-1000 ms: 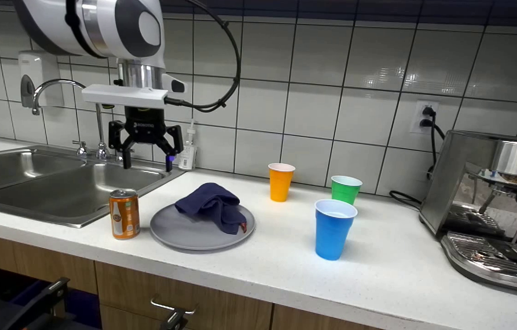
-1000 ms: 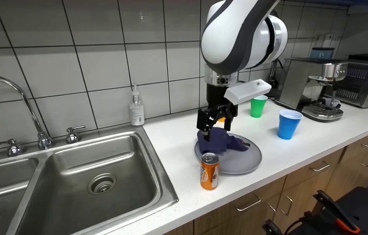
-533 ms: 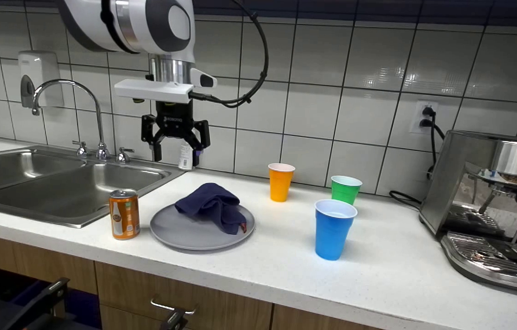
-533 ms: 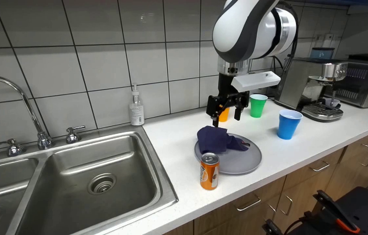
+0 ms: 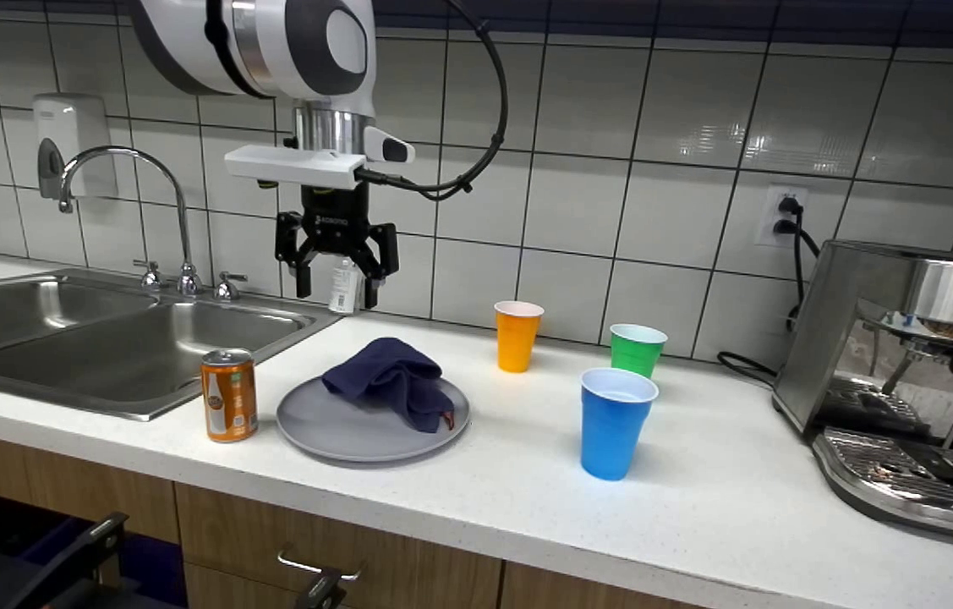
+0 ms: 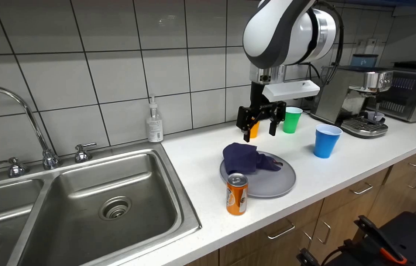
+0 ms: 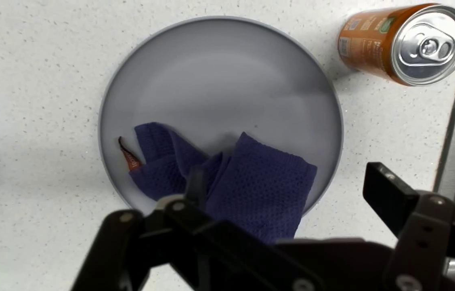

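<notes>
- starting leftmost in an exterior view with the steel sink (image 5: pixel 146 347)
- following with an orange can (image 5: pixel 229 397), upright on the white tabletop (image 5: pixel 493 474), just beside a grey plate (image 5: pixel 332 423)
- hanging above with jaws spread wide, apart from the rumpled navy cloth (image 5: pixel 387 376) on that plate
- then finding, all upright, an orange cup (image 5: pixel 517 342), a blue cup (image 5: pixel 611 436) and, farther back, a green cup (image 5: pixel 635 355)
- ending rightmost at the coffee machine (image 5: pixel 924 389)

Three cups (image 5: pixel 616 436); one can (image 5: pixel 229 397), plate (image 5: pixel 328 427), cloth (image 5: pixel 387 374)

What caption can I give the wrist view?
Open black end effector above rumpled navy cloth on a round gray plate, orange metal can nearby.
</notes>
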### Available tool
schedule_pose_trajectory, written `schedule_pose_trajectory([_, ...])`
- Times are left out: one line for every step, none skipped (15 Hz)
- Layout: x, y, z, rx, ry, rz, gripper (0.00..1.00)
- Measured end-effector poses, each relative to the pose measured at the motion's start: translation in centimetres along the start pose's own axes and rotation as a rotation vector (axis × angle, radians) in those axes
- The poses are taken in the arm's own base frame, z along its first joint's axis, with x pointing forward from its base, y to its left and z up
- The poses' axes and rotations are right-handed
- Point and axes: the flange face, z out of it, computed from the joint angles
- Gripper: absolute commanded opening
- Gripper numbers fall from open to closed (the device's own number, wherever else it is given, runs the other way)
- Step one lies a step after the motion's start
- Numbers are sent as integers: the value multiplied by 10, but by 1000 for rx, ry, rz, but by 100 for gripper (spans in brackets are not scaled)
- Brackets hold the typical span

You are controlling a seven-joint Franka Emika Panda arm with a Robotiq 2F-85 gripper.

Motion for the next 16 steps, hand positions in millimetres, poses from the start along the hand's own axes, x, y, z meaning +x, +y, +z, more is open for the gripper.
schedule_pose_trajectory([0,0,0,0,0,0,100])
schedule_pose_trajectory([0,0,0,0,0,-1,100])
schedule_pose_trajectory([0,0,0,0,0,-1,100])
schedule_pose_trajectory([0,0,0,0,0,-1,100])
schedule_pose_trajectory([0,0,0,0,0,-1,100])
schedule_pose_trajectory([0,0,1,-1,-2,13,100])
schedule_pose_trajectory([0,0,3,-4,-6,45,100])
schedule_pose_trajectory([0,0,6,-7,-12,94,100])
schedule_pose_trajectory([2,0,9,-9,-19,149,100])
schedule_pose_trajectory([4,0,13,-10,-24,200,100])
schedule_pose_trajectory([7,0,17,-11,-30,250,100])
schedule_pose_trajectory([11,1,21,-13,-35,296,100])
schedule_pose_trajectory([14,1,24,-14,-40,336,100])
schedule_pose_trajectory([18,1,28,-16,-43,376,100])
schedule_pose_trajectory([22,1,31,-17,-45,414,100])
schedule_pose_trajectory([26,1,35,-18,-47,450,100])
